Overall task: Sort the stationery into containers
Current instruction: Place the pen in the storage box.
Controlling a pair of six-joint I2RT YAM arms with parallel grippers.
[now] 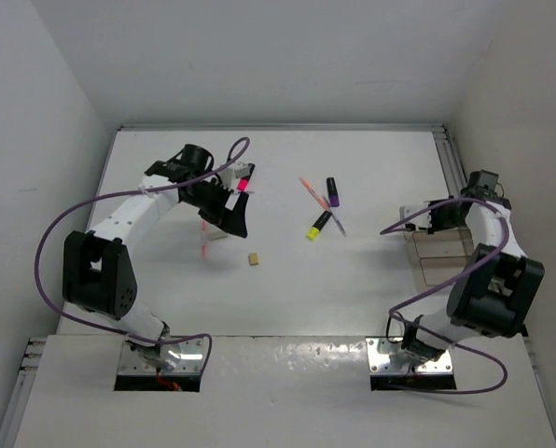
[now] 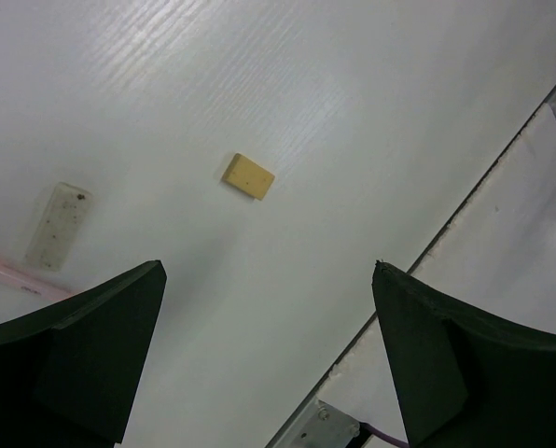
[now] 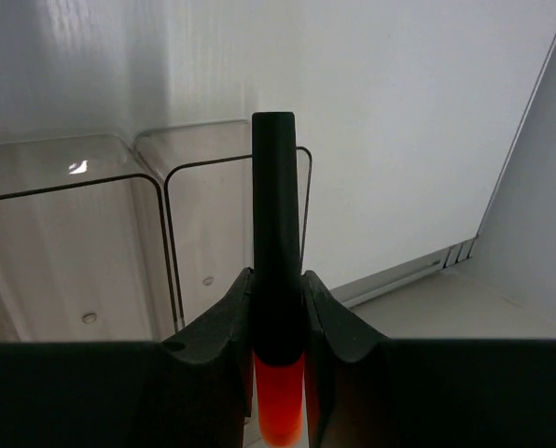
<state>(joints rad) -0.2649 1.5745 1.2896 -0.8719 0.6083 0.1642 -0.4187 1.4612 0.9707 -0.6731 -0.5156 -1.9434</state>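
Note:
My right gripper [image 3: 278, 280] is shut on a black highlighter [image 3: 274, 187] with an orange end and holds it upright over the rim of two clear containers [image 3: 231, 215]. From above, that gripper [image 1: 422, 218] hangs at the far-left side of the containers [image 1: 443, 254]. My left gripper [image 2: 269, 271] is open and empty above the table, near a tan eraser [image 2: 248, 176], a pale grey eraser [image 2: 59, 225] and a thin pink pen [image 2: 17, 275]. From above, the left gripper [image 1: 233, 217] is beside a pink-ended highlighter [image 1: 243, 184].
In the table's middle lie a purple highlighter [image 1: 333, 191], a yellow highlighter [image 1: 319, 225], an orange pen [image 1: 308, 189] and another thin pen [image 1: 338, 224]. The tan eraser [image 1: 254, 259] lies alone nearer the front. White walls enclose the table; a metal rail [image 1: 452, 168] runs along the right.

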